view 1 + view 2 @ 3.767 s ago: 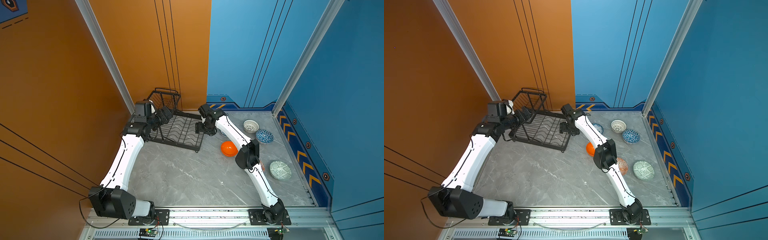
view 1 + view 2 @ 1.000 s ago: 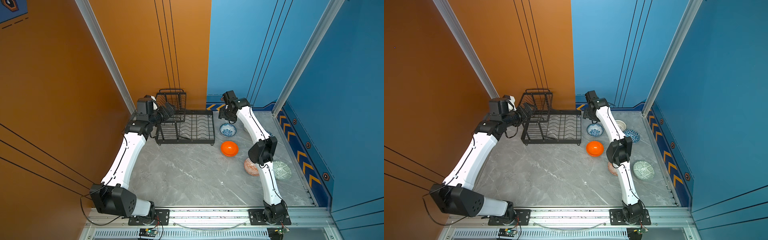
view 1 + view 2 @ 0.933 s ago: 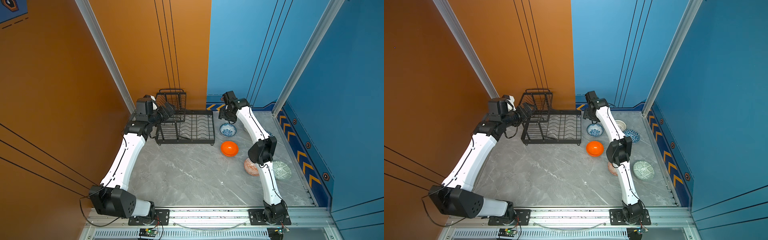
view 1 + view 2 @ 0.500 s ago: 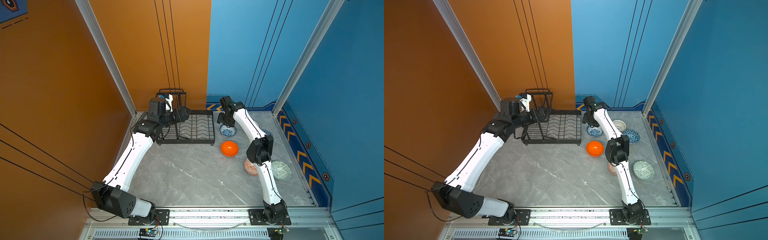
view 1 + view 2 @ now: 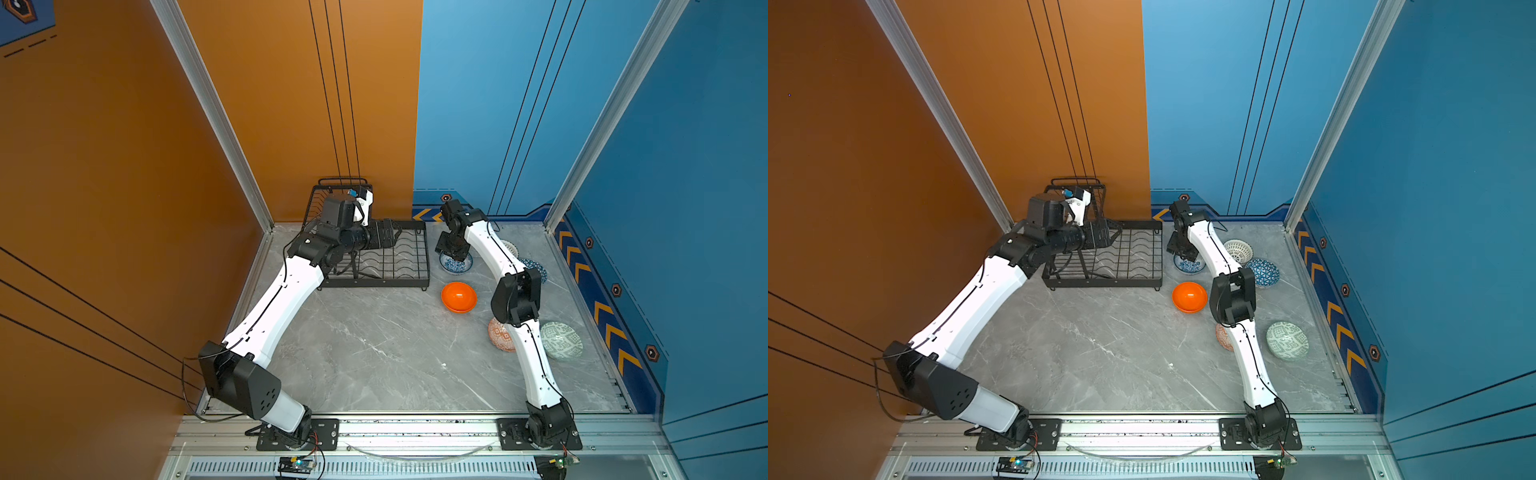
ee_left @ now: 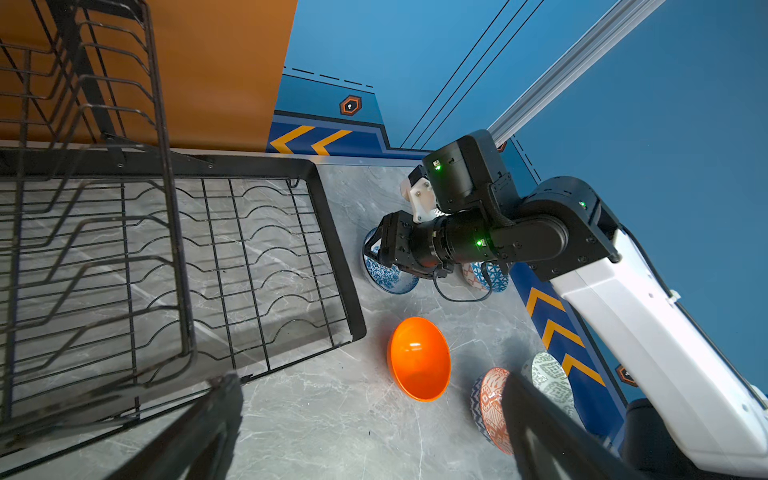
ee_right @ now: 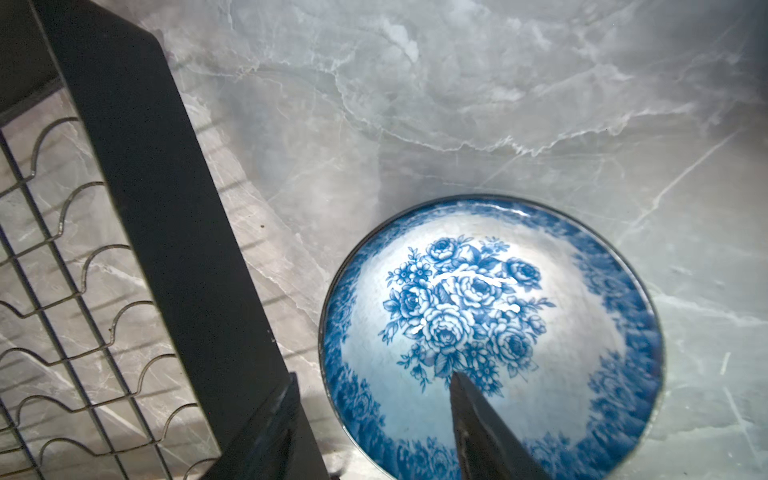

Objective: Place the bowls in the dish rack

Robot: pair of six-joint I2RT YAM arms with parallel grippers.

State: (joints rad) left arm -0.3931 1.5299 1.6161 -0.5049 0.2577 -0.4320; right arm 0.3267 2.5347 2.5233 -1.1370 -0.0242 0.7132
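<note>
As right hand (image 7: 372, 376) straddles its rim, floral bowl (image 7: 490, 299) rests.

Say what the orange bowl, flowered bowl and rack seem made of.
Orange bowl: glossy plastic or glazed ceramic, judging by its sharp highlight.
Flowered bowl: probably glazed ceramic, shiny blue print on white.
Rack: black-coated metal wire, thin bent rods.

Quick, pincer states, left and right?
Left pincer: open, empty, above the black wire dish rack.
Right pincer: open, straddling the rim of the blue-white floral round bowl, not gripping yet.
</note>
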